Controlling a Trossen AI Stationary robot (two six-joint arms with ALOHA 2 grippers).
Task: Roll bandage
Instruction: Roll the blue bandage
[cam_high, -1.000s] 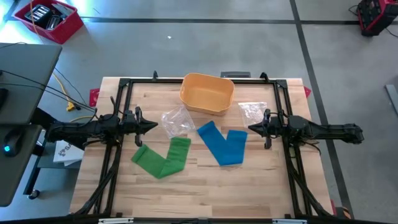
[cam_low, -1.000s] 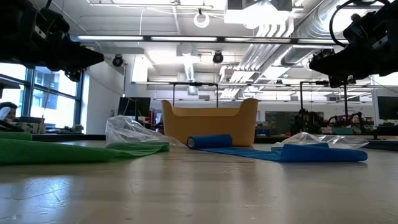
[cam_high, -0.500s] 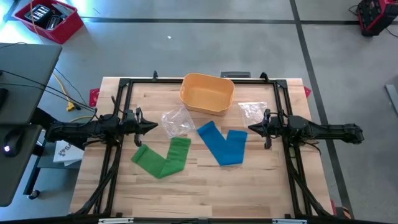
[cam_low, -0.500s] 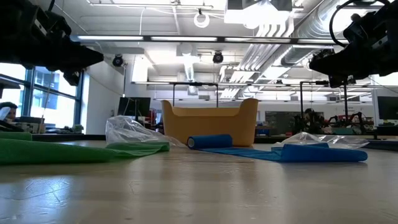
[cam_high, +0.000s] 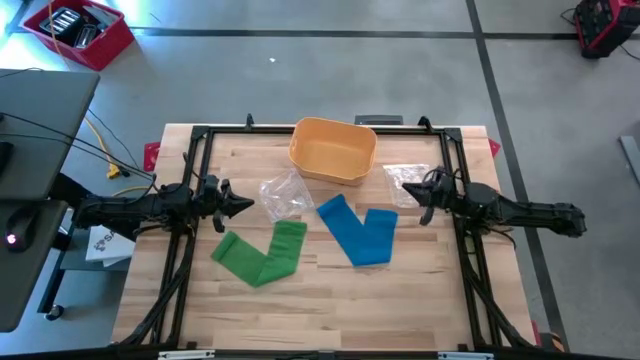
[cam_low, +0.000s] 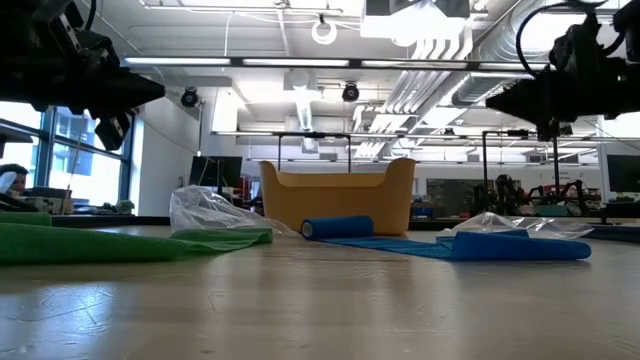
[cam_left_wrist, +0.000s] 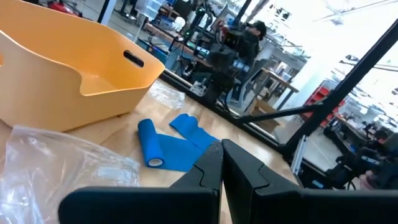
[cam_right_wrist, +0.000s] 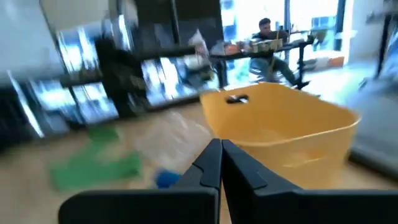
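Overhead, the left gripper (cam_high: 243, 203) is hovering pressed together by the table's (cam_high: 330, 310) left edge; a green bandage (cam_high: 262, 252) and blue bandage (cam_high: 356, 230) are lying unrolled mid-table, seemingly awaiting rolling; the right gripper (cam_high: 417, 198) is hanging closed, empty, near the right edge.
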